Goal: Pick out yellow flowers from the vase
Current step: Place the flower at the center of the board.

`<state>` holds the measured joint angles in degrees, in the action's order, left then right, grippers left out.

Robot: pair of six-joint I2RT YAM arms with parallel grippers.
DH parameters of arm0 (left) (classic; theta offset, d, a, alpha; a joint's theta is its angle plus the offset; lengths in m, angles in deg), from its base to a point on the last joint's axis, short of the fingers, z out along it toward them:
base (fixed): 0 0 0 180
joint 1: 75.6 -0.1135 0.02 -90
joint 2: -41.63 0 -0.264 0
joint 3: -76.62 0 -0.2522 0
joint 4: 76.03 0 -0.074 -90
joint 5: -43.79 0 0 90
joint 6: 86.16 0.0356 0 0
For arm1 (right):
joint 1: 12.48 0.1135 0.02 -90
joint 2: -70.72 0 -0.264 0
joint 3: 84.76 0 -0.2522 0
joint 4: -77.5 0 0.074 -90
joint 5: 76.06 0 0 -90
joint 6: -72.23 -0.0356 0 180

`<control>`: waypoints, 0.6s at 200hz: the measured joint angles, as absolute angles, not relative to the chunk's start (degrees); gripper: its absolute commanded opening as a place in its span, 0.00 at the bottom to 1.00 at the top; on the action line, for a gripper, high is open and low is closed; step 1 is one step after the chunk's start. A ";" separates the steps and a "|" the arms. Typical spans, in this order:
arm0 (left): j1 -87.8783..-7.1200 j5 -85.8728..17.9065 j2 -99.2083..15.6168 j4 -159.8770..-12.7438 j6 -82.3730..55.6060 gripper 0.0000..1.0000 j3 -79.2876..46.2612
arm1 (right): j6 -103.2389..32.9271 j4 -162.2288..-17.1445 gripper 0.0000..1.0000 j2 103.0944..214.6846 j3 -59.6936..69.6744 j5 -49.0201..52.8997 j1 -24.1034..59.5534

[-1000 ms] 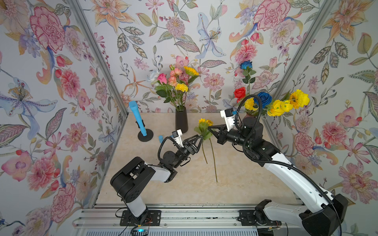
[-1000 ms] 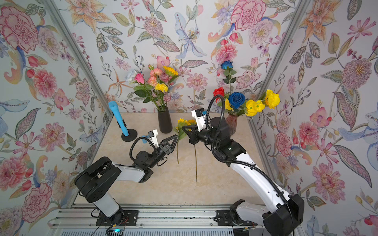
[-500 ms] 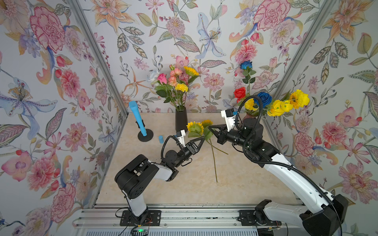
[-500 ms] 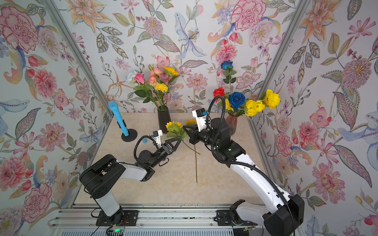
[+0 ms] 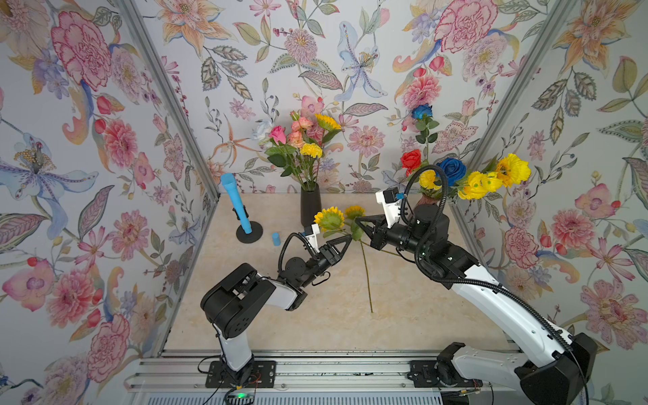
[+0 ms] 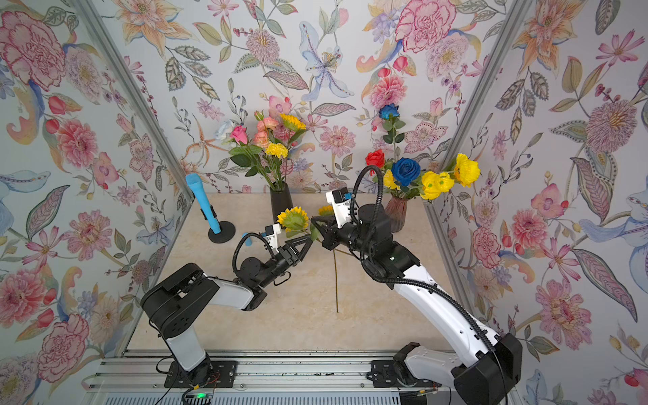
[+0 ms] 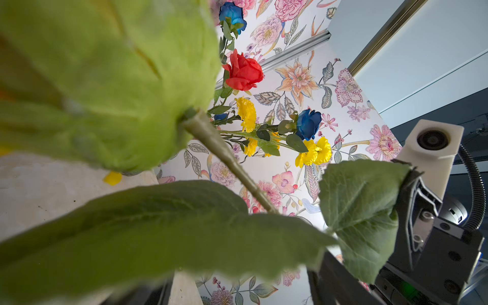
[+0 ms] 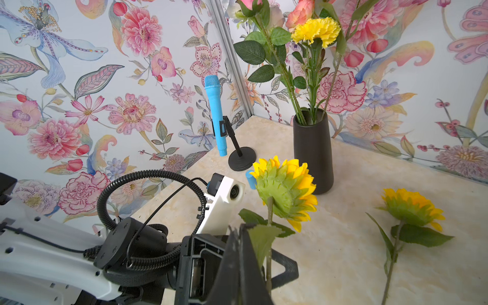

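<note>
Around the beige marbled tabletop (image 5: 333,329), flowered wallpaper walls (image 5: 350,52) closed in on three sides, with a metal rail (image 5: 333,371) along the bottom edge in both top views. Mid-frame, the right gripper (image 5: 358,221) was clamped tight on the held sunflower (image 5: 329,219) below its head. The flower was raised off the surface, just in front of the black vase (image 5: 310,207). The left gripper (image 5: 345,242) stood with jaws apart around that flower's leaf; I could not tell whether they touched it. A lying sunflower (image 5: 354,211) rested flat, its stem running toward lower centre. A yellow pompom (image 5: 311,150) stood in the black vase.

A top view showed the pink glass vase (image 6: 396,214) plainly at centre right, with yellow blooms (image 6: 434,182) among blue and red roses. The left wrist view gave the blurred green back of the held head. The right wrist view showed the lying flower's leaves.

A blue microphone (image 5: 235,203) and a small blue cylinder (image 5: 276,238) kept to the left wall. Bare surface lay open across the lower middle, up to the rail.
</note>
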<state>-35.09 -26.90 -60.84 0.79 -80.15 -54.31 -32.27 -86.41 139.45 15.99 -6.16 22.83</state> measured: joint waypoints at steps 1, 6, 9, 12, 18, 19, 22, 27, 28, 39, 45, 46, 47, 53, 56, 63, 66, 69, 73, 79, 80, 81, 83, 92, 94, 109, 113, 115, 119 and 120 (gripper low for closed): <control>-35.09 -26.90 -60.84 0.79 -80.17 0.78 -54.31 | -32.27 -86.41 0.00 139.45 15.99 -6.16 22.85; -35.09 -26.90 -60.84 0.79 -80.15 0.78 -54.31 | -32.14 -86.41 0.00 139.45 15.99 -6.11 22.96; -35.09 -26.90 -60.84 0.79 -80.17 0.78 -54.31 | -32.05 -86.41 0.00 139.45 15.99 -6.11 22.99; -35.09 -26.90 -60.80 0.79 -80.15 0.78 -54.31 | -32.01 -86.41 0.00 139.45 15.99 -6.09 22.99; -35.09 -26.90 -60.78 0.79 -80.15 0.77 -54.31 | -31.88 -86.41 0.00 139.45 15.99 -6.03 23.07; -35.09 -26.90 -60.78 0.79 -80.15 0.77 -54.31 | -31.86 -86.41 0.00 139.45 15.99 -6.03 23.09; -35.09 -26.90 -60.71 0.77 -80.15 0.77 -54.31 | -31.84 -86.41 0.00 139.45 15.99 -6.01 23.14; -35.11 -26.90 -60.65 0.79 -80.15 0.76 -54.31 | -31.81 -86.41 0.00 139.45 15.99 -6.01 23.14; -35.15 -26.90 -60.62 0.79 -80.10 0.76 -54.31 | -31.81 -86.41 0.00 139.45 15.99 -6.01 23.14; -35.35 -26.90 -60.41 0.79 -80.02 0.75 -54.31 | -31.62 -86.43 0.00 139.45 15.99 -5.98 23.14; -35.41 -26.90 -60.25 0.79 -79.97 0.73 -54.31 | -31.60 -86.43 0.00 139.45 15.99 -5.98 23.14; -35.44 -26.92 -60.23 0.79 -79.97 0.73 -54.31 | -31.60 -86.41 0.00 139.45 15.99 -5.98 23.16; -35.46 -26.92 -60.21 0.79 -79.97 0.72 -54.31 | -31.60 -86.41 0.00 139.45 15.99 -5.98 23.16; -35.50 -26.92 -60.06 0.77 -80.02 0.71 -54.31 | -31.49 -86.41 0.00 139.45 15.99 -5.98 23.20; -35.57 -26.90 -59.95 0.79 -79.91 0.70 -54.31 | -31.46 -86.41 0.00 139.45 15.99 -5.98 23.20; -35.68 -26.92 -59.75 0.79 -79.93 0.69 -54.31 | -31.44 -86.41 0.00 139.45 15.99 -5.96 23.27; -35.72 -26.90 -59.66 0.77 -79.82 0.69 -54.31 | -31.44 -86.41 0.00 139.45 15.99 -5.96 23.31; -35.74 -26.92 -59.58 0.79 -79.80 0.68 -54.31 | -31.42 -86.43 0.00 139.45 15.99 -5.94 23.38; -35.81 -26.92 -59.47 0.79 -79.76 0.67 -54.31 | -31.42 -86.41 0.00 139.45 15.99 -5.94 23.44; -35.85 -26.92 -59.27 0.79 -79.76 0.63 -54.31 | -31.42 -86.41 0.00 139.45 15.99 -5.94 23.55; -35.87 -26.92 -59.27 0.79 -79.78 0.63 -54.31 | -31.42 -86.41 0.00 139.45 15.99 -5.94 23.55; -35.89 -26.92 -59.25 0.79 -79.71 0.62 -54.31 | -31.42 -86.41 0.00 139.45 15.99 -5.94 23.58; -35.92 -26.90 -59.18 0.79 -79.54 0.61 -54.31 | -31.42 -86.41 0.00 139.45 15.99 -5.94 23.58; -36.03 -26.90 -59.03 0.82 -79.51 0.57 -54.31 | -31.42 -86.43 0.00 139.45 15.99 -5.92 23.79; -36.09 -26.95 -58.96 0.79 -79.58 0.56 -54.31 | -31.42 -86.43 0.00 139.45 15.99 -5.90 23.86; -36.35 -26.95 -58.79 0.82 -79.47 0.48 -54.31 | -31.38 -86.41 0.00 139.45 16.01 -5.61 23.88; -36.46 -26.92 -58.74 0.84 -79.38 0.45 -54.31 | -31.31 -86.41 0.00 139.45 16.03 -5.52 23.88; -36.51 -26.95 -58.74 0.82 -79.54 0.44 -54.31 | -31.20 -86.41 0.00 139.45 16.05 -5.48 23.88; -36.62 -26.86 -58.72 0.84 -79.27 0.42 -54.31 | -31.18 -86.39 0.00 139.45 16.05 -5.33 23.88; -36.66 -26.90 -58.70 0.84 -79.47 0.41 -54.31 | -31.16 -86.39 0.00 139.45 16.05 -5.28 23.88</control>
